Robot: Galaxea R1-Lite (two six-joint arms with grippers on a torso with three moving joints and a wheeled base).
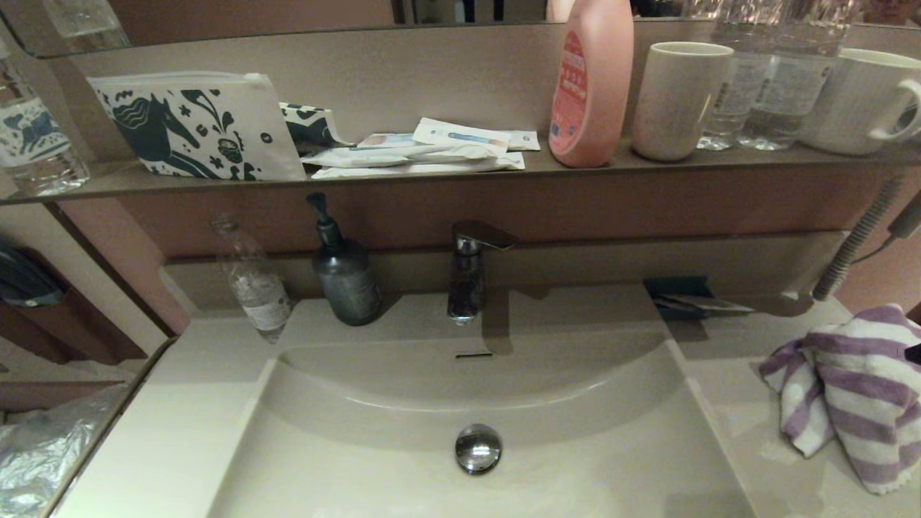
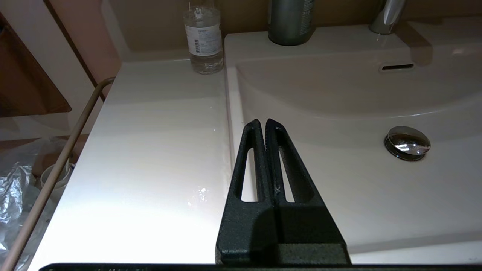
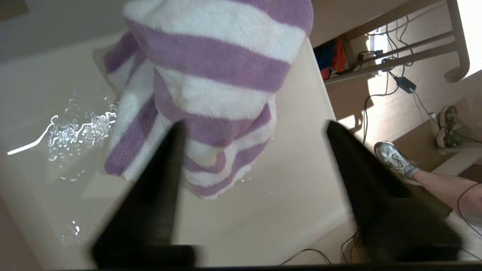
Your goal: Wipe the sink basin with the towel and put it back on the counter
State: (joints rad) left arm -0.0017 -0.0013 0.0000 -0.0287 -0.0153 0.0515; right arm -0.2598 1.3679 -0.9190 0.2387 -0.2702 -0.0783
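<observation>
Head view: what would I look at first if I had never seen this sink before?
Probably the purple-and-white striped towel, bunched on the counter right of the sink basin, with the open right gripper just above it. Then the tall pink bottle on the shelf, and the shiny drain plug in the basin's middle.

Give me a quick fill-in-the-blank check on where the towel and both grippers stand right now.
1. The towel lies bunched on the counter to the robot's ____ of the sink basin.
2. The right gripper has its fingers ____.
3. The left gripper has its fingers ____.

Missing words: right; open; shut
</observation>
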